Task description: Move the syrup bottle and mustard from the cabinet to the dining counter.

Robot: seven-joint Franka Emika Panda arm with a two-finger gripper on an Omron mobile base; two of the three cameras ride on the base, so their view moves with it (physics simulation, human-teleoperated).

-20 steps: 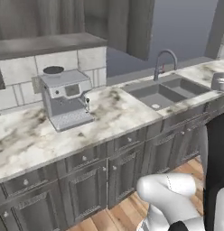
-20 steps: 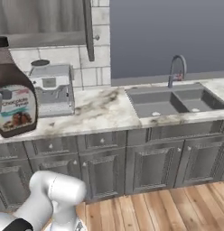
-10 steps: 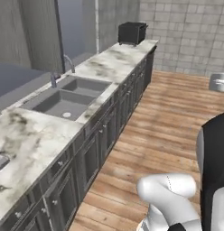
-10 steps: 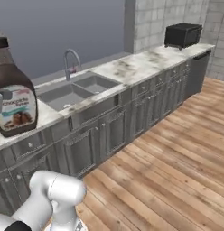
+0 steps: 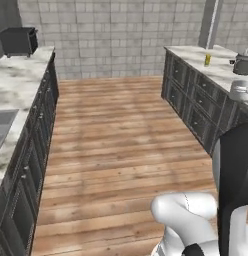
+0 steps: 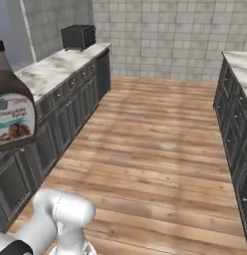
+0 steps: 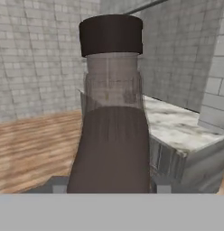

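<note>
From the hand view I have the syrup bottle right in front of the lens, standing upright in that picture: dark cap at the top, a clear, pale neck below it, and the brown body widening toward the bottom edge. The brown fill reaches up to the shoulder; the neck above it looks empty. Its long axis runs straight up the frame, cap away from the hand. Small grey stubs show at either side of the body at the very bottom of the view, close against it, so I read the gripper as partly closed around the bottle and carrying it, though the contact itself is hidden by the bottle.

The right base view gives me what the hand view cannot: the label. The bottle hangs at the left edge there, upright, cap up, with a pale label carrying dark lettering and a reddish-brown picture. Behind it runs a marble-topped counter with dark drawer fronts and a black toaster at its far end.

The left base view shows the other side of the room: the long counter on the right, with a small yellow item standing on it, too small to identify, and a grey metal pot near the edge of the picture. The toaster sits at the upper left. Between the two counters lies bare wooden floor.
</note>
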